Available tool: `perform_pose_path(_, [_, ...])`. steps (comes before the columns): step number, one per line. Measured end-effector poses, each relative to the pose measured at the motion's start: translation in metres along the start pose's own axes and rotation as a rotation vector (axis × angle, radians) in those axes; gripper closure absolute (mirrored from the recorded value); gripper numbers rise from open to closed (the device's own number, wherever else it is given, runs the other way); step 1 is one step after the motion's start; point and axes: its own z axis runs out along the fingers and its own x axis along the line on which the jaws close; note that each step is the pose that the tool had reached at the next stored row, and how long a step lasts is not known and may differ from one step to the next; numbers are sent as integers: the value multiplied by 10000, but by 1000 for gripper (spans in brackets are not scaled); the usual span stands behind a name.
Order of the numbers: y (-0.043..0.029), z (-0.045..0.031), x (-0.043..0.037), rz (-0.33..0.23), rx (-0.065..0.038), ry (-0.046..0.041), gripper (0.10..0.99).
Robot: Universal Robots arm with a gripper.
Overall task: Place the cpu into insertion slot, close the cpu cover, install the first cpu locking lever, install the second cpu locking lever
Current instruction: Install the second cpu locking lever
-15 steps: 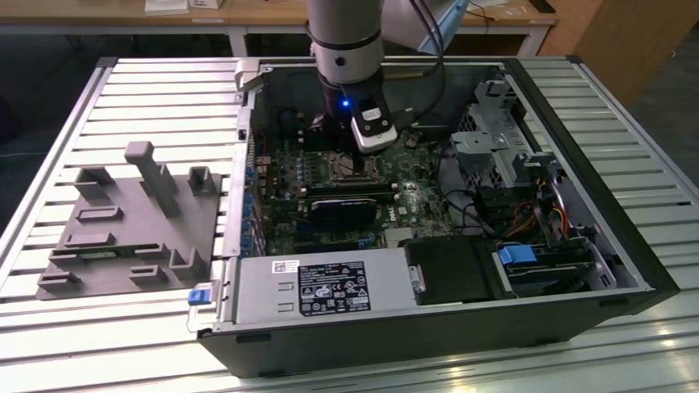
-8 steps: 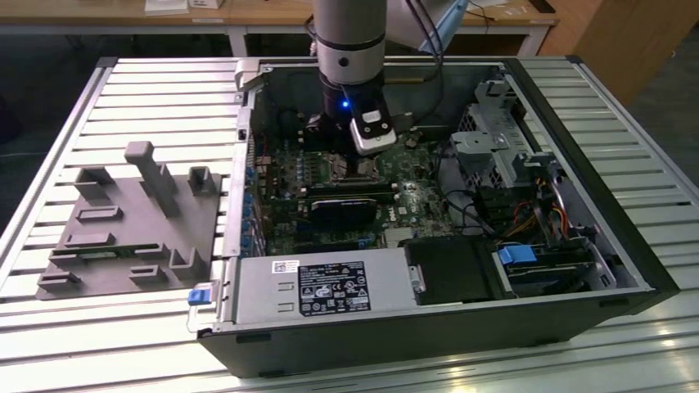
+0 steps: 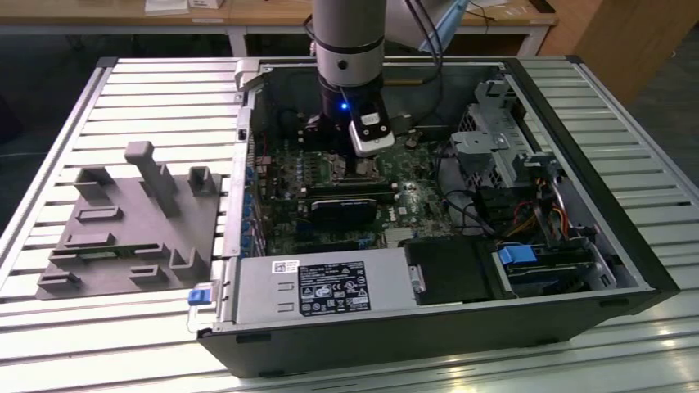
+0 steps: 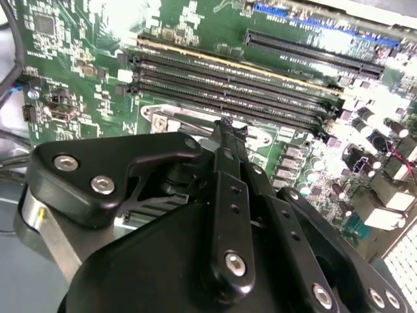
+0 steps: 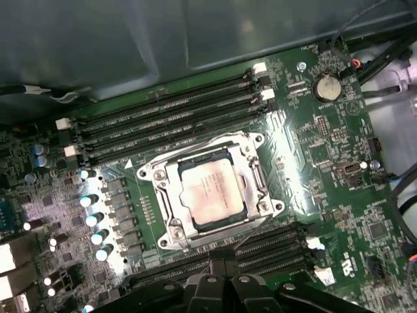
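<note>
On the exterior view's left, a grey holder (image 3: 126, 225) with upright blocks lies on the slatted bench (image 3: 65, 106), just beside the open computer case (image 3: 437, 344). Right of it, inside the case, the arm (image 3: 347, 49) reaches straight down over the green board (image 3: 286, 164), its gripper (image 3: 347, 151) low above the socket area. In the first wrist view the cpu (image 5: 212, 193) sits flat in the insertion slot (image 5: 171, 195), its silver-grey top showing through the window of the cpu cover (image 5: 251, 171), which lies closed down around it. Long black memory slots (image 5: 169, 117) run along both sides of the socket. In the second wrist view the fingers (image 4: 228, 140) appear drawn together at their tips, holding nothing, poised just above the metal frame. Further right in the case sit drive bays (image 3: 497, 135) and cables (image 3: 470, 209).
</note>
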Motion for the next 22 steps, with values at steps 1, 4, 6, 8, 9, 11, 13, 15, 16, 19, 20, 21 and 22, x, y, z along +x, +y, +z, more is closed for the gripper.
perform_pose_path(1, [-11,5,2,2,-64,19,984])
perform_pose_path(4, [-60,19,4,13,-230,70,984])
perform_pose_path(6, [-93,29,3,23,-376,119,984])
perform_pose_path(8, [-119,36,15,37,-558,170,984])
perform_pose_path(9, [-130,39,19,44,-656,194,984])
perform_pose_path(11, [-153,45,28,58,-844,239,984])
perform_pose_path(13, [-178,51,31,71,-1020,278,984])
perform_pose_path(15, [-203,58,27,80,-1195,311,984])
perform_pose_path(16, [-215,61,25,83,-1278,326,984])
perform_pose_path(19, [-245,71,24,90,-1541,382,984])
perform_pose_path(20, [-253,75,27,93,-1625,400,984])
perform_pose_path(21, [-266,80,28,93,-1694,412,984])
perform_pose_path(22, [-281,86,29,94,-1742,422,984])
